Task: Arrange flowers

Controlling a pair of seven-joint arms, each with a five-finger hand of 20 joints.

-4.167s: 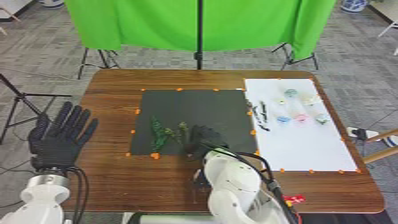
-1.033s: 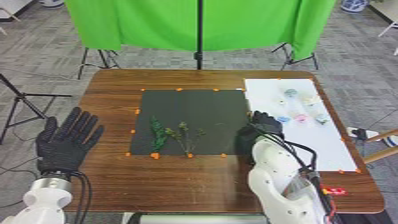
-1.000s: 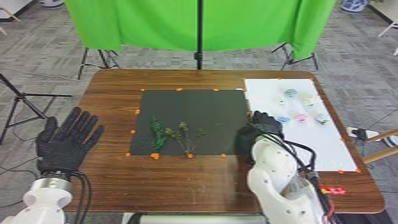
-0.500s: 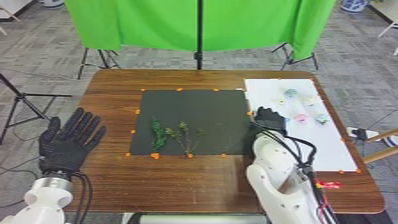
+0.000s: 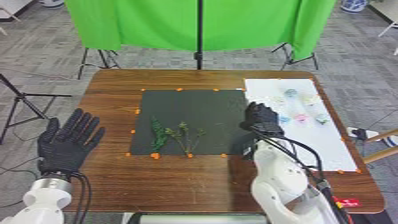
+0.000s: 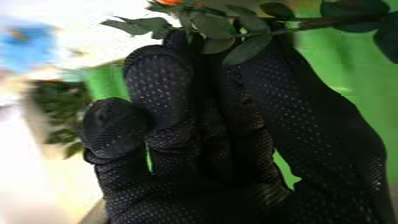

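Note:
In the head view my right hand (image 5: pixel 260 117) is over the seam between the dark mat (image 5: pixel 191 102) and the white sheet (image 5: pixel 306 150). My right hand (image 6: pixel 204 125), in the right wrist view, is pinching a leafy green stem (image 6: pixel 213 26) between thumb and fingertips. A dense green sprig (image 5: pixel 158 135) and a thinner branching sprig (image 5: pixel 184 137) lie side by side on the mat. Small flower heads, including a pink one (image 5: pixel 301 118) and a teal one (image 5: pixel 290 93), rest on the white sheet. My left hand (image 5: pixel 64 150) is open, palm-flat, left of the mat.
Orange tape bits mark the edges of mat and sheet on the brown table (image 5: pixel 160 187). A green cloth (image 5: pixel 151 25) hangs beyond the far edge on a stand. Wooden legs (image 5: pixel 382 145) stand off to the right.
My right hand has shifted right from the mat toward the white sheet. Faint dark foliage shows at its left side. My left hand has barely moved.

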